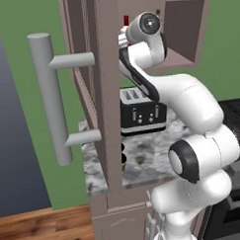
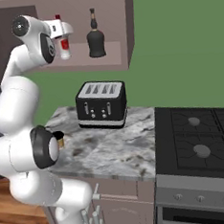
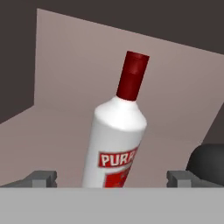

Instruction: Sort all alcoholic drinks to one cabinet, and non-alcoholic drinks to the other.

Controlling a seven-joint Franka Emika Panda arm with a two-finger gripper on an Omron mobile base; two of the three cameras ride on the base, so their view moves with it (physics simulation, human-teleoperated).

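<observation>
Bottles are both up on the wall cabinet shelf, the slim white bottle with its red cap between your wide-open gripper tips and the squat black bottle beside it, so you likely pull back next for the small tan cup on the counter.

I am working in a kitchen. Below my arm a speckled stone counter carries a black four-slot toaster, and to the right of it sits a dark stove with round burners. A wooden wall cabinet hangs above the counter, level with my hand, its door swung open. Green walls and a wood floor surround it.
</observation>
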